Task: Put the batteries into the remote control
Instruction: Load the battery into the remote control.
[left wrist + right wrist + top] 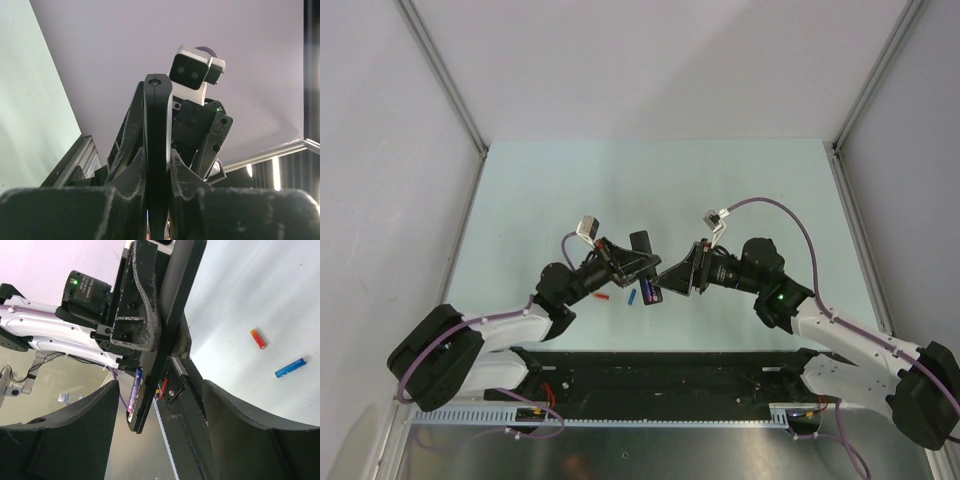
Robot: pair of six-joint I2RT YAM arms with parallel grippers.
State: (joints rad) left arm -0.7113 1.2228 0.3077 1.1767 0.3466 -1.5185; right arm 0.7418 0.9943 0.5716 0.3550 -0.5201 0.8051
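The pale green bench [620, 190] carries the left arm [500, 330] and the right arm [840, 335], which meet above its near middle. The left fingers [633, 264] are clenched on the remote control [643, 244]. They press on its broad faces and hold it off the bench, tilted; from the left wrist we see it edge-on. The right fingers [671, 280] are spread wide and grasp nothing. Their tips flank the remote control's near end, and we cannot tell whether they touch it. From the right wrist we see one purple-blue battery [134, 392] lying lengthwise along the remote control near that end. On the bench just left of the remote control lie a small blue cylinder [631, 299] and a small red cylinder [601, 297], near each other but apart.
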